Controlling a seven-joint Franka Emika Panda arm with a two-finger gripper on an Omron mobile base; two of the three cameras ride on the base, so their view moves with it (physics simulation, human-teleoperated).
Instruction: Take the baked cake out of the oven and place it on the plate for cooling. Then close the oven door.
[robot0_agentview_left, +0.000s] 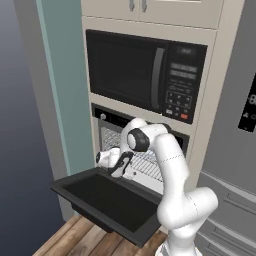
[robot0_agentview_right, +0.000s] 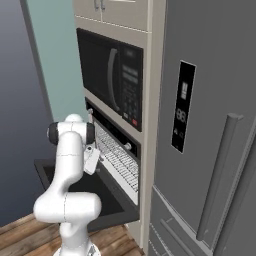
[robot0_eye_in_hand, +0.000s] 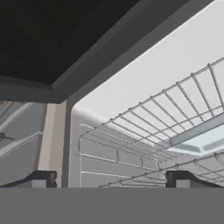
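The black oven (robot0_agentview_left: 113, 119) sits under the microwave, its wire racks (robot0_agentview_left: 147, 161) showing inside. The oven door (robot0_agentview_left: 107, 200) hangs dropped open and flat, seen also in the right base view (robot0_agentview_right: 111, 201). My gripper (robot0_agentview_left: 125, 172) hovers over the door's hinge edge at the mouth of the oven (robot0_agentview_right: 120, 160), low on its left side. In the hand view the gripper (robot0_eye_in_hand: 113, 181) is open, nothing between its fingertips (robot0_eye_in_hand: 41, 179), facing the racks (robot0_eye_in_hand: 144, 127) with a pale pane (robot0_eye_in_hand: 199, 136) among them. That view is rolled, so the oven door (robot0_eye_in_hand: 52, 39) appears at the top. The cake and the plate are out of view.
A black microwave (robot0_agentview_left: 140, 70) with a keypad is built in above the oven. A grey fridge (robot0_agentview_right: 210, 130) stands close on the right. A teal wall (robot0_agentview_left: 62, 90) borders the left. Wood floor (robot0_agentview_left: 75, 240) lies below the open door.
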